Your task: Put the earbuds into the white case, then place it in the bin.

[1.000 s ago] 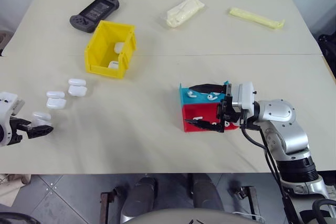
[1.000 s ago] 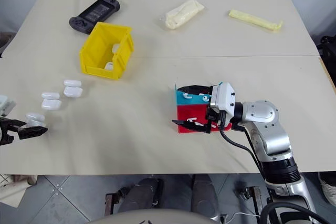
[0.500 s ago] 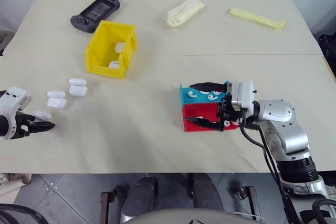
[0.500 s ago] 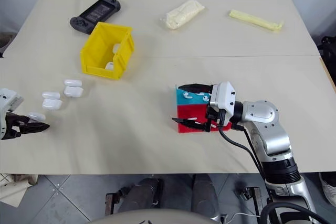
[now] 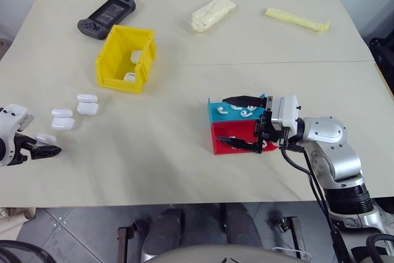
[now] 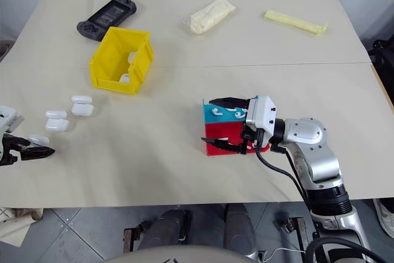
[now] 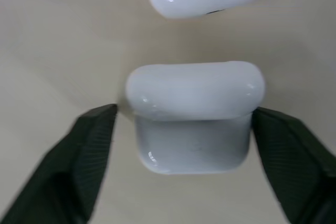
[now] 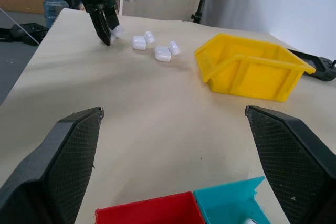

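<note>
The left claw (image 7: 184, 145) stands spread around a small glossy white rounded case (image 7: 193, 114) on the beige tabletop (image 5: 184, 152), fingers flanking it without visibly pinching, apparently lined up for a pick. The right claw (image 5: 241, 122), spread wide and level, straddles the teal tray (image 5: 218, 113) and red tray (image 5: 223, 140) where tiny white stemmed earbuds (image 5: 248, 113) lie, seemingly awaiting the case. The bright yellow plastic bin (image 5: 120, 60) sits well apart.
</note>
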`<action>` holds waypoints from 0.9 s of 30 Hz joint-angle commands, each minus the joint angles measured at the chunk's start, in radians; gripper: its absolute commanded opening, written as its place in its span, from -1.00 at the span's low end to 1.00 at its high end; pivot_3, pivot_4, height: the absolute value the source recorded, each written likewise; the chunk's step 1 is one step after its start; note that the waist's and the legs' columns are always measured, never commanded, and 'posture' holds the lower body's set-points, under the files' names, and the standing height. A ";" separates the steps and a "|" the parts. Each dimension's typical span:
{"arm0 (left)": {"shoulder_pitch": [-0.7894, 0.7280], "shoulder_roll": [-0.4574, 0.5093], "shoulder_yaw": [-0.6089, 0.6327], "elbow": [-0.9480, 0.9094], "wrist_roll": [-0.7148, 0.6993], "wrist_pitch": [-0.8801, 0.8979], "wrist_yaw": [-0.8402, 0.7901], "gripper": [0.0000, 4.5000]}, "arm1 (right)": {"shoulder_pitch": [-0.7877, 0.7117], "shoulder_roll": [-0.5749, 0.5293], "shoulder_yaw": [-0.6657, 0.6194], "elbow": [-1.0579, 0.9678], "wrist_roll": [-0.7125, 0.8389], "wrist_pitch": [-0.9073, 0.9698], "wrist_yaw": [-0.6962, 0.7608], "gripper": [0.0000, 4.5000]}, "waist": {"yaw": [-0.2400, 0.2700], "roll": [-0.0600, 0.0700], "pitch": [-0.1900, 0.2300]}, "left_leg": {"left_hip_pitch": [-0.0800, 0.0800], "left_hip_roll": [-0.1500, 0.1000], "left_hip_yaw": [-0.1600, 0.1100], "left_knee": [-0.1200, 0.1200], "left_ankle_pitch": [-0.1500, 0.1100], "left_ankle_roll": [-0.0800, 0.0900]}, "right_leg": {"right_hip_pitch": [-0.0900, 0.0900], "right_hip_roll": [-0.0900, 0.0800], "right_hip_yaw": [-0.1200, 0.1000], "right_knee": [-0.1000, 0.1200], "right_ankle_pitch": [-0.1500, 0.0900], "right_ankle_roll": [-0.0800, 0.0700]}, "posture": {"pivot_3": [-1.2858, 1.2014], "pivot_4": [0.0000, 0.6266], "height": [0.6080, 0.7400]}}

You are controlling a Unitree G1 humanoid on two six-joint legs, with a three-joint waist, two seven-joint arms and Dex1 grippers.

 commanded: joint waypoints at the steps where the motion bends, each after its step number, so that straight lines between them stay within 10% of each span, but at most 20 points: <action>1: 0.022 0.002 -0.014 0.001 0.021 0.017 -0.010 0.99 | -0.014 0.005 -0.011 -0.017 0.008 -0.014 -0.005 1.00 | 0.000 0.000 0.000 | 0.000 0.000 0.000 0.000 0.000 0.000 | 0.000 0.000 0.000 0.000 0.000 0.000 | 0.03 -0.52 1.00; 18: 0.094 0.007 0.017 -0.063 0.014 0.099 -0.016 0.99 | -0.012 0.007 -0.007 -0.020 0.009 -0.010 -0.002 1.00 | -0.012 0.000 0.000 | 0.000 0.000 0.001 -0.001 0.000 0.000 | -0.002 0.000 0.000 0.002 0.000 0.000 | 0.03 -0.52 1.00; 27: 0.170 -0.034 0.130 -0.120 -0.025 0.083 -0.020 0.24 | -0.004 0.001 -0.013 -0.022 0.008 -0.010 -0.004 1.00 | -0.015 0.001 0.000 | 0.000 0.001 0.002 -0.001 0.000 -0.001 | -0.005 0.000 0.000 0.003 -0.001 -0.001 | 0.03 -0.52 1.00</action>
